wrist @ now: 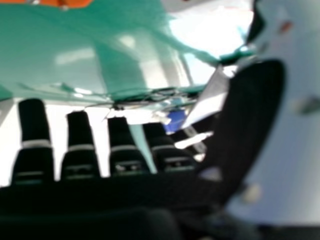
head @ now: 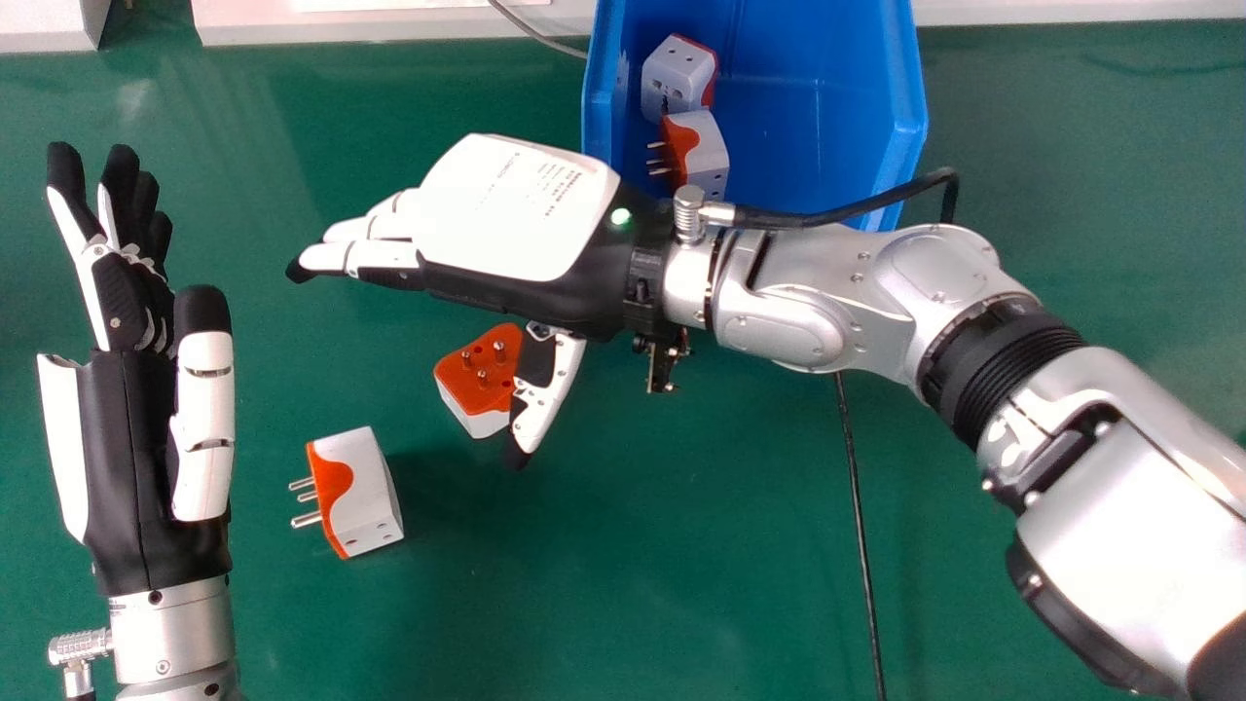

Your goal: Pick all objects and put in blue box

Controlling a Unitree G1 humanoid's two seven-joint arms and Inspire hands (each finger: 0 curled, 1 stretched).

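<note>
Grasping the adapter [head: 472,387] resting on the green table [head: 623,584], partly hidden by the thumb [head: 548,394], is probably requiring the right hand [head: 516,209], hanging released and outstretched, to be straddling the plug body squarely before closing.

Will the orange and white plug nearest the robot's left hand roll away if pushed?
The orange and white plastic plug probably won't roll: its sides look flat. Its hard-looking shell should stay stiff. Its metal prongs stick out and might snag.
</note>
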